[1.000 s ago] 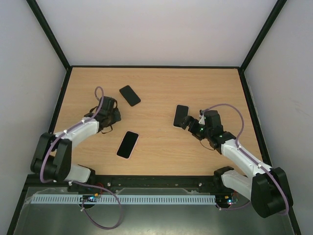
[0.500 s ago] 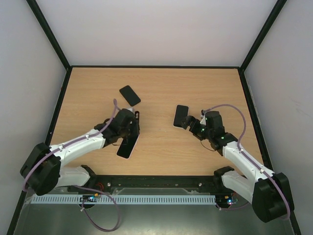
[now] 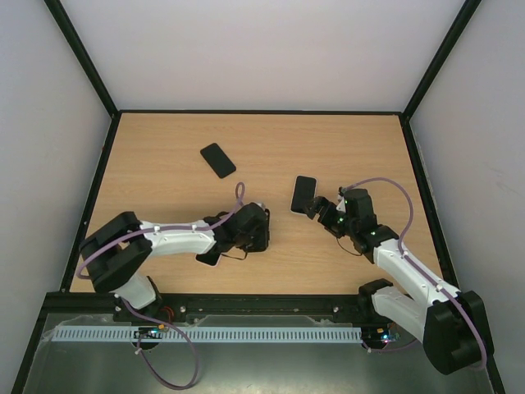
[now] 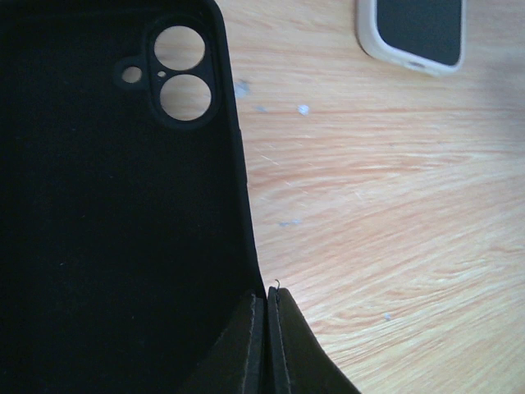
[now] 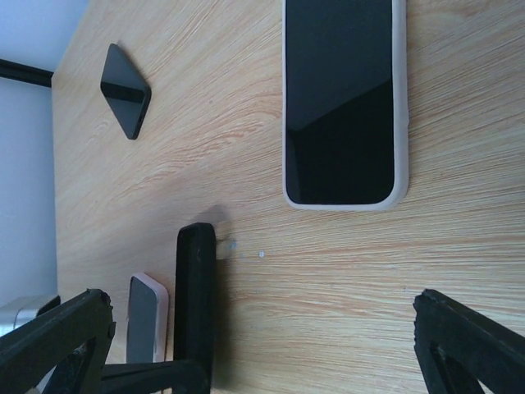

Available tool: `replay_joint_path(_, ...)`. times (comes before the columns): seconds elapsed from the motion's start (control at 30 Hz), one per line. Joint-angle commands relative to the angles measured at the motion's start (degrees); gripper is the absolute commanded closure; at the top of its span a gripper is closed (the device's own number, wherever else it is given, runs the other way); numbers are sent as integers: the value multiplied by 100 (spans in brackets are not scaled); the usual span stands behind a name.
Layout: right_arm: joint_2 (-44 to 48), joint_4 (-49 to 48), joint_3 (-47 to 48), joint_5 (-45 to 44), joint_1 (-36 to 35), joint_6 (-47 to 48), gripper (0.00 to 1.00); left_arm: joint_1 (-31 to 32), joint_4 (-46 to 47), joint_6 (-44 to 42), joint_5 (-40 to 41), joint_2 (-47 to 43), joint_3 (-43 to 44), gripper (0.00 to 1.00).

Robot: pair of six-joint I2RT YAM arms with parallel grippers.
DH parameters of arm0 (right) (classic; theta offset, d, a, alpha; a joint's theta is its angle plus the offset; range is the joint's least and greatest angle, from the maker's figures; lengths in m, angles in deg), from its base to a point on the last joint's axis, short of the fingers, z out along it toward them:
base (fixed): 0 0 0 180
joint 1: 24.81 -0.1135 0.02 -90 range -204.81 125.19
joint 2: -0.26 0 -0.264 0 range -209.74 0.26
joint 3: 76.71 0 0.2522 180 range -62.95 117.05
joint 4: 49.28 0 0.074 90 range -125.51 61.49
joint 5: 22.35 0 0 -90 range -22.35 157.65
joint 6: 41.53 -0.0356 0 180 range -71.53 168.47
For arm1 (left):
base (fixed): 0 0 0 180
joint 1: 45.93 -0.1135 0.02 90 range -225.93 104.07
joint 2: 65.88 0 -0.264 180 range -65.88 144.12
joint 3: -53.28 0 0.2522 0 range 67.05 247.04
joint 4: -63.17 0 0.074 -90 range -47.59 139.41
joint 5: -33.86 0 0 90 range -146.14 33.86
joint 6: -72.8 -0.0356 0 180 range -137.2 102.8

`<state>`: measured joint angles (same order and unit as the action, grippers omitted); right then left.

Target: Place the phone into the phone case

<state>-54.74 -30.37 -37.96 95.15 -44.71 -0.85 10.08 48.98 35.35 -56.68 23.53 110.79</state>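
Light wood bench (image 3: 164, 139), white walls. My left pincer (image 4: 267, 316) is clamped tight on the edge of the black phone case (image 4: 107, 205), held on edge. My right pincer (image 5: 262, 312) gapes wide, empty. White-rimmed phone (image 3: 303, 194) lies flat right of the case, near. Pink-edged phone (image 3: 207, 257) just left of the case. Black slab (image 3: 218, 160) well beyond the case.

Pale wood tabletop in a white-walled booth

The light oak tabletop (image 3: 164, 156) fills the middle of the overhead view; up close its grain is fine and streaky, with a few small pale specks. Plain white walls (image 3: 262, 49) rise on three sides — black frame bars (image 3: 82, 57) trace the corners. The light is soft and even. A black rail (image 3: 271, 309) lines the near edge, with a white slotted strip (image 3: 246, 334) below it.
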Motion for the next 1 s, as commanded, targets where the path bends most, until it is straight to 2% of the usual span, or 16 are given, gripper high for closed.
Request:
replay_joint_path(0.0, 92, 142, -38, -178, -23, 43, 3, 83, 562, 342, -322, 231, 195, 92)
replay_joint_path(0.07, 108, 148, -46, -193, -27, 57, 3, 88, 570, 379, -297, 231, 221, 86)
replay_joint_path(0.13, 99, 127, -46, -178, -24, 79, 2, 81, 494, 364, -199, 183, 246, 76)
replay_joint_path(0.2, 80, 79, -52, -131, -23, 99, 3, 56, 349, 325, 23, 108, 271, 62)
replay_joint_path(0.3, 75, 16, -56, -76, -23, 76, 2, -88, 46, 226, 304, -6, 300, 34)
replay_joint_path(0.53, 202, -22, -121, -34, -34, 11, 2, -892, -972, -179, 1370, -124, 659, 1)
replay_joint_path(0.77, 288, 99, -135, -26, -38, 52, 3, -2139, -1255, -910, 1766, 399, 1381, 0)
replay_joint_path(0.87, 293, 141, -105, -39, -34, 56, 2, -2423, -1457, -1105, 2256, 911, 1892, 0)
replay_joint_path(0.97, 264, 147, -81, -1, -32, 73, 3, -2657, -1623, -1186, 2256, 1515, 2423, 0)
